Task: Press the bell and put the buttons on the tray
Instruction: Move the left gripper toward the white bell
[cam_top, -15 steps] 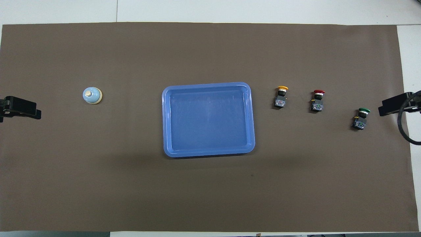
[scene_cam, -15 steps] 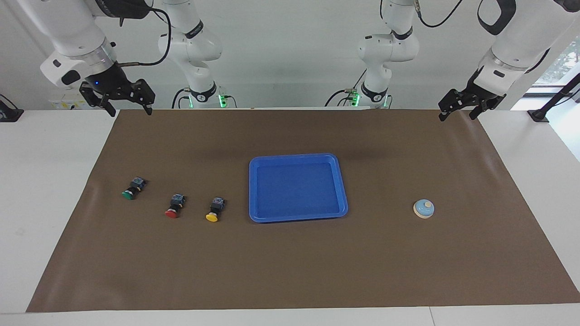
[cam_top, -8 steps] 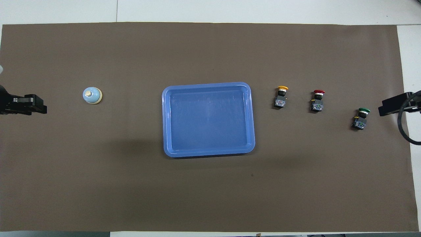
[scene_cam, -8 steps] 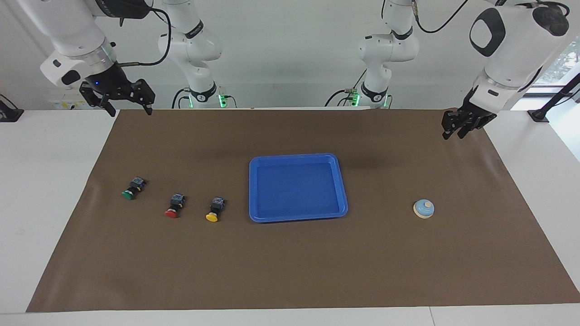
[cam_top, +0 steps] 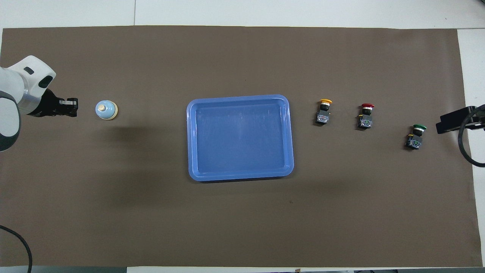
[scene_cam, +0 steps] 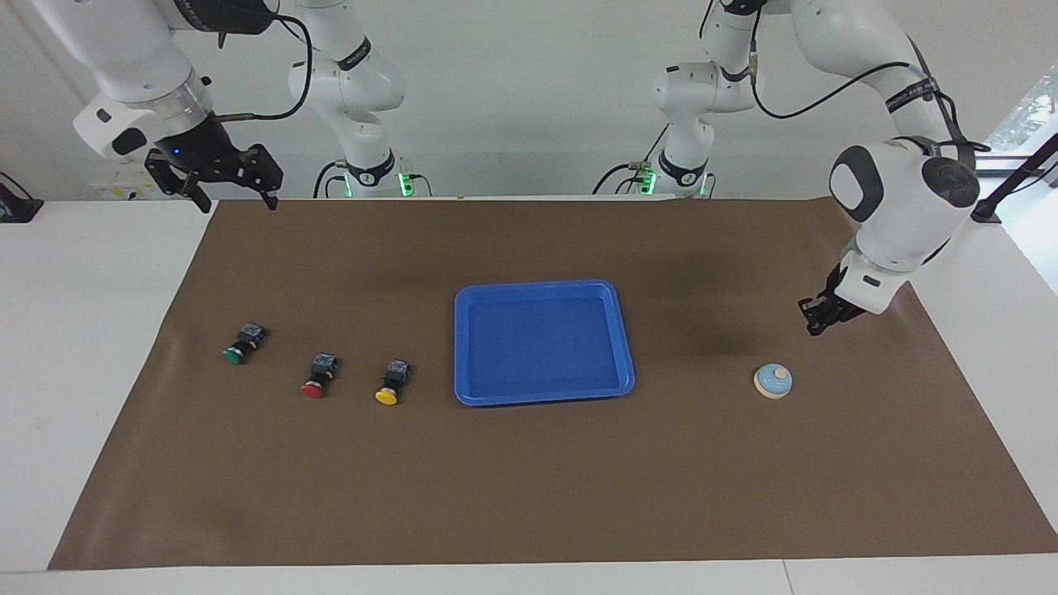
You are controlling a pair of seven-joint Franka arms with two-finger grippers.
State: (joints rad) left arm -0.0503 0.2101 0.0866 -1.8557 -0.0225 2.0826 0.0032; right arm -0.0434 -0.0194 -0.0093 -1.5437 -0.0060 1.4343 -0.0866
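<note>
Left gripper: the left gripper [scene_cam: 814, 324] hangs in the air over the brown mat [scene_cam: 529, 496], near the bell [scene_cam: 774, 381] and not touching it; its fingertips are pinched together with nothing between them.
Right gripper: the right gripper [scene_cam: 231, 192] waits up high over the mat's short edge at the right arm's end, jaws spread wide, holding nothing.
Bell: it sits alone on the mat toward the left arm's end, white knob up, well apart from the tray [scene_cam: 612, 289].
Buttons: the green button [scene_cam: 240, 347], red button [scene_cam: 318, 378] and yellow button [scene_cam: 392, 386] lie on their sides in a loose row toward the right arm's end, the yellow one nearest the tray; none is in the tray.
Tray: it rests in the middle of the mat with nothing in it.
Risk, the press: I'd guess the closed tip has to land square on the small knob; off-centre, it could slide down the dome and shove the bell across the mat without ringing it.
Risk, the buttons: lying tipped with round caps, they look likely to roll or twist out of a pinch taken on the cap instead of the blocky body.
Surface: a smooth brown mat over a white table [scene_cam: 91, 330], with soft arm shadows on it.
Room: plain white wall [scene_cam: 529, 99], cables trailing from the arm bases, a window edge [scene_cam: 1021, 116] at the left arm's end.
</note>
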